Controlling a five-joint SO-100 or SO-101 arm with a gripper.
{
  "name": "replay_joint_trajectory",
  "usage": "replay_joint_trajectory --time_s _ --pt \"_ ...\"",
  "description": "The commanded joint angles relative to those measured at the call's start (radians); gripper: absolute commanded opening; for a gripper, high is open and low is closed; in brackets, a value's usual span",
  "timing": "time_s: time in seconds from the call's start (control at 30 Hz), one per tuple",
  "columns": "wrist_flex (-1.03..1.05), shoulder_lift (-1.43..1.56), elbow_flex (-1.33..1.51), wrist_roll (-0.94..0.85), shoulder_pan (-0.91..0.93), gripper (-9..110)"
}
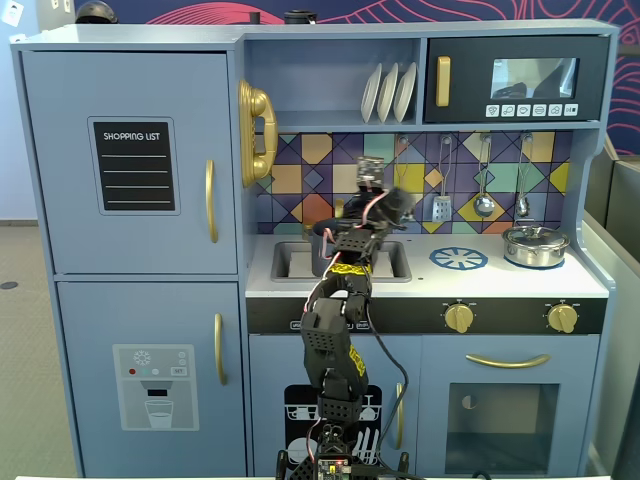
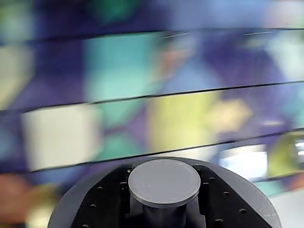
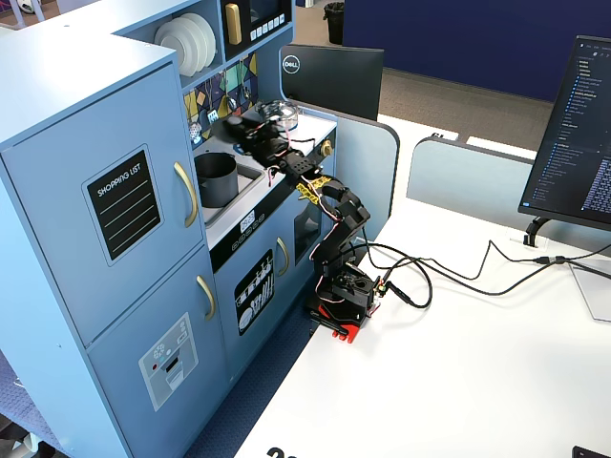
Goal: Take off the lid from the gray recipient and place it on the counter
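My gripper (image 2: 164, 192) is shut on the small round knob (image 2: 164, 183) of the dark gray lid (image 2: 71, 209). The black jaws press on the knob from both sides. In a fixed view the gripper (image 3: 241, 127) holds the lid (image 3: 232, 123) tilted in the air, above and behind the gray pot (image 3: 218, 178). The pot stands open in the recessed sink. In the front fixed view the arm hides most of the pot (image 1: 319, 236), and the gripper (image 1: 378, 200) is up by the backsplash. The pale counter (image 1: 480, 282) lies to the right.
A shiny silver pot with its own lid (image 1: 535, 245) stands at the counter's right end, beside the blue burner print (image 1: 459, 258). Utensils (image 1: 484, 195) hang on the tiled backsplash. The sink rim (image 1: 280, 262) and the cupboard wall (image 3: 143, 191) are close by.
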Motion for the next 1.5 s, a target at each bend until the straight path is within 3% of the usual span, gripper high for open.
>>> replay_joint_trajectory --time_s 0.0,0.27,0.93,1.47 --pt "-0.017 0.095 0.035 0.025 0.12 0" --pt "-0.167 0.064 0.233 0.026 0.264 0" --pt "-0.382 -0.186 0.313 -0.006 0.276 0" --pt "-0.426 -0.279 0.321 -0.038 0.282 0"
